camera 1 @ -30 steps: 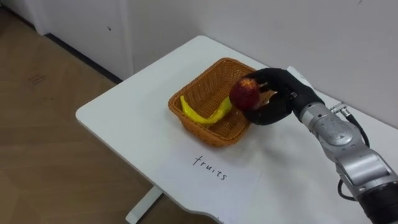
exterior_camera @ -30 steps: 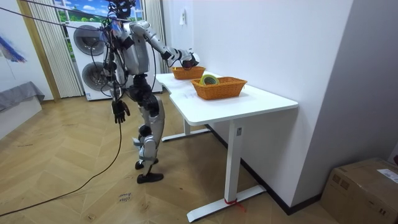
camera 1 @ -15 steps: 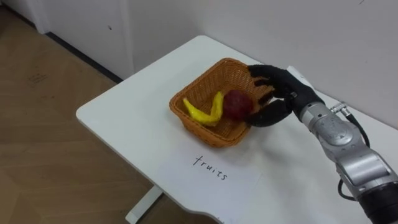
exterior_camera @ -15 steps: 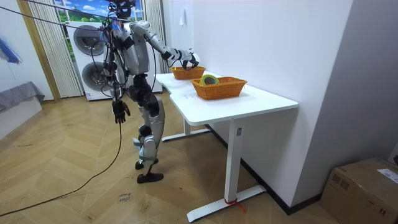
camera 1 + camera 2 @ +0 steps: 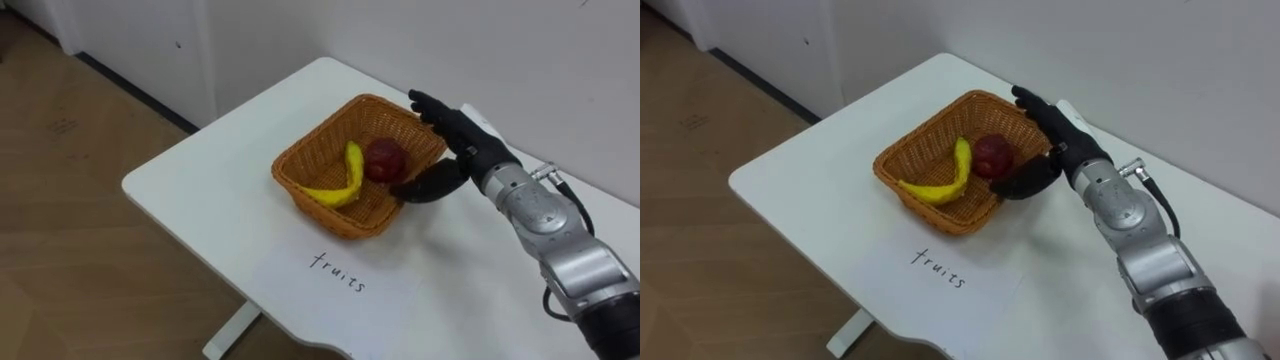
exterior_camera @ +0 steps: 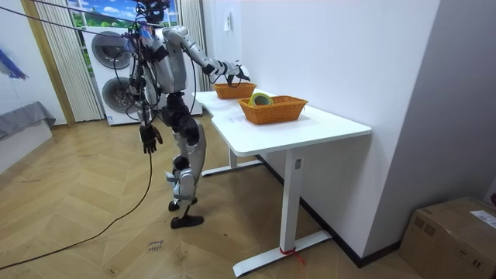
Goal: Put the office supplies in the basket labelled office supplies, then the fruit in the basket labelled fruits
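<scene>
White walls close off the corner where a white rectangular table (image 5: 200, 190) stands on pale herringbone wood flooring, with two stacked washing machines (image 6: 112, 77) behind the robot. On the table a round red apple (image 5: 386, 160) lies inside an open woven wicker basket (image 5: 322, 212), touching the upper end of a curved yellow banana (image 5: 340, 182) that lies beside it on the basket's floor. The robot's black right hand (image 5: 462, 150) hovers at the basket's right rim, spread wide and holding nothing: fingers straight above the rim, thumb low across the rim beside the apple. A white paper sheet (image 5: 385, 292) with a handwritten word lies just in front of the basket. Further along the table a second wicker basket (image 6: 273, 111) holds a green-and-yellow round object (image 6: 261, 98). The robot stands at the table's end with its right arm stretched forward; its left hand (image 6: 147, 138) hangs by its thigh, too small to tell its state.
</scene>
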`<state>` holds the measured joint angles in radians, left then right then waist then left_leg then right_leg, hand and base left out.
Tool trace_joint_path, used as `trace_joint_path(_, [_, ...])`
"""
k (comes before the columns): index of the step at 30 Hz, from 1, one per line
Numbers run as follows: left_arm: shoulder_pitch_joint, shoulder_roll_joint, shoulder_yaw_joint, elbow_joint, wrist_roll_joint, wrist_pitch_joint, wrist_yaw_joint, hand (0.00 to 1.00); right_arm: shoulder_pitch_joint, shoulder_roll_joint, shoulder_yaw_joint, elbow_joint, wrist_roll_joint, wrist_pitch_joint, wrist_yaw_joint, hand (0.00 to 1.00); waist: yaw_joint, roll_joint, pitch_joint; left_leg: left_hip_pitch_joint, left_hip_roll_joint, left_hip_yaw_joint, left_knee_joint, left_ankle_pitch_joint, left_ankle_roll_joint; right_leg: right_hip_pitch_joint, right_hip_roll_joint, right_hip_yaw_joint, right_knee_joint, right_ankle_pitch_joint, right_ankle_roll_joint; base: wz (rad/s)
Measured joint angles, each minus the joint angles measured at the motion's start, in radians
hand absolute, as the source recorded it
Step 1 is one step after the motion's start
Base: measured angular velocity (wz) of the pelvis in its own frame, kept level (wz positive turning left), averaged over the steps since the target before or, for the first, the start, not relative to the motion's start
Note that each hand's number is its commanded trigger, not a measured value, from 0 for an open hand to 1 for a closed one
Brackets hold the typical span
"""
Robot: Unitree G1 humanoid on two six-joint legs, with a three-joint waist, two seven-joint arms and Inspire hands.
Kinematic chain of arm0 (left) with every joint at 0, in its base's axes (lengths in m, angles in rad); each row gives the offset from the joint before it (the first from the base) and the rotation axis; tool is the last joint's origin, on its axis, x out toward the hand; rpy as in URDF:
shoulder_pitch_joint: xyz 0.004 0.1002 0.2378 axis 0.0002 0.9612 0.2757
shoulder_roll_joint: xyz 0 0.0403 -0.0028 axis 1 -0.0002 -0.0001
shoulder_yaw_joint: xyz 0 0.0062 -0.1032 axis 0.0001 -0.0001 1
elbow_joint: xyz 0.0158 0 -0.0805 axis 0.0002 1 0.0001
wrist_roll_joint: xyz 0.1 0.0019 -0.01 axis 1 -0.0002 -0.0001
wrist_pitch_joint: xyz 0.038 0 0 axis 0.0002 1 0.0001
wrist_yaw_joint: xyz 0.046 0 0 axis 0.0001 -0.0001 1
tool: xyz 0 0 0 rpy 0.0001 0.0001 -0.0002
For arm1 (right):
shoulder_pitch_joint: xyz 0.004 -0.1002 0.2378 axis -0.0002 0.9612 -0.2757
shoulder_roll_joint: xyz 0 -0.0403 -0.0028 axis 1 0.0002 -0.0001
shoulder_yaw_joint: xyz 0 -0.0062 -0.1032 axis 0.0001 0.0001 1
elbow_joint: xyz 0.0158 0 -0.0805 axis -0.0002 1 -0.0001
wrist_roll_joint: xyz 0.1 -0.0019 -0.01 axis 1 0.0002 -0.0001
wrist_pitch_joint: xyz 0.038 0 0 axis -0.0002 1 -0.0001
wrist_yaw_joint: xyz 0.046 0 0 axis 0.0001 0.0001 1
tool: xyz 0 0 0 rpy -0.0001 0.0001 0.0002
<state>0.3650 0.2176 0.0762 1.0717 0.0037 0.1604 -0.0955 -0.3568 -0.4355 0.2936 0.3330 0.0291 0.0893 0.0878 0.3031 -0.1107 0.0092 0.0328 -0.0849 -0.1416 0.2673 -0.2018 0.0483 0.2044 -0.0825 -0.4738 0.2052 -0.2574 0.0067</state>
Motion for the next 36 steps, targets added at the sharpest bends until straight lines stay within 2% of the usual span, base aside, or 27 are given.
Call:
trace_joint_path(5, [0.000, 0.000, 0.000, 0.000, 0.000, 0.001, -0.001, 0.00, 0.000, 0.000, 0.000, 0.000, 0.002, 0.000, 0.000, 0.00, -0.001, 0.003, -0.0005, 0.000, 0.000, -0.002, 0.001, 0.000, 0.000, 0.001, 0.000, 0.000, 0.001, 0.000, 0.000, 0.00])
trace_joint_path(12, [0.001, 0.002, 0.000, -0.001, 0.000, 0.001, 0.005, 0.00, 0.000, 0.000, -0.003, 0.000, 0.010, 0.000, -0.003, 0.00, -0.006, -0.004, -0.0058, 0.007, 0.001, 0.002, 0.000, 0.000, 0.000, 0.002, -0.003, 0.003, 0.007, 0.000, 0.000, -0.01])
trace_joint_path(15, [0.001, 0.001, 0.001, -0.002, -0.002, 0.000, 0.016, 0.00, 0.000, 0.000, -0.022, -0.032, 0.033, 0.000, -0.005, 0.00, -0.030, -0.003, -0.0053, 0.009, 0.001, 0.006, 0.000, 0.000, 0.000, 0.002, -0.005, 0.006, 0.015, 0.000, 0.001, 0.00])
trace_joint_path(19, [-0.001, 0.001, 0.025, -0.014, 0.001, -0.001, 0.024, 0.00, 0.000, -0.002, -0.120, -0.134, 0.059, -0.001, -0.029, 0.00, -0.081, 0.002, -0.0065, 0.007, 0.002, 0.015, 0.005, 0.000, 0.001, 0.001, -0.002, 0.018, 0.009, 0.000, 0.001, -0.05])
trace_joint_path(23, [-0.006, 0.001, 0.027, -0.014, 0.009, -0.009, 0.027, 0.00, 0.000, -0.011, -0.166, -0.205, 0.104, -0.015, -0.087, 0.00, -0.111, 0.023, -0.0152, 0.018, 0.007, 0.032, 0.000, 0.000, 0.001, 0.005, 0.010, 0.045, 0.001, 0.010, 0.000, -0.17])
trace_joint_path(25, [-0.007, -0.003, 0.027, -0.019, 0.008, -0.016, 0.028, 0.00, 0.001, -0.013, -0.173, -0.219, 0.145, -0.023, -0.111, 0.00, -0.133, 0.038, -0.0134, 0.033, 0.015, 0.056, -0.011, 0.000, 0.002, 0.007, 0.013, 0.068, 0.001, 0.016, -0.002, -0.29])
trace_joint_path(28, [-0.024, -0.002, 0.025, -0.018, 0.009, -0.015, 0.028, 0.00, 0.001, -0.013, -0.189, -0.261, 0.154, -0.023, -0.125, 0.00, -0.171, 0.050, -0.0109, 0.029, 0.020, 0.069, -0.011, 0.000, 0.002, -0.002, 0.015, 0.082, 0.001, 0.019, -0.004, -0.16])
trace_joint_path(31, [-0.033, -0.002, 0.019, -0.019, 0.009, -0.015, 0.027, 0.00, 0.001, -0.028, -0.210, -0.316, 0.157, -0.023, -0.142, 0.00, -0.195, 0.056, -0.0128, 0.029, 0.025, 0.090, -0.018, 0.000, 0.002, -0.014, 0.015, 0.110, 0.000, 0.019, -0.005, -0.20])
trace_joint_path(36, [-0.047, 0.004, 0.020, -0.036, 0.009, -0.017, 0.035, 0.00, 0.001, -0.034, -0.252, -0.367, 0.156, -0.023, -0.197, 0.00, -0.226, 0.048, -0.0159, 0.042, 0.028, 0.114, -0.033, -0.001, 0.002, -0.016, 0.019, 0.129, -0.002, 0.019, -0.005, -0.12])
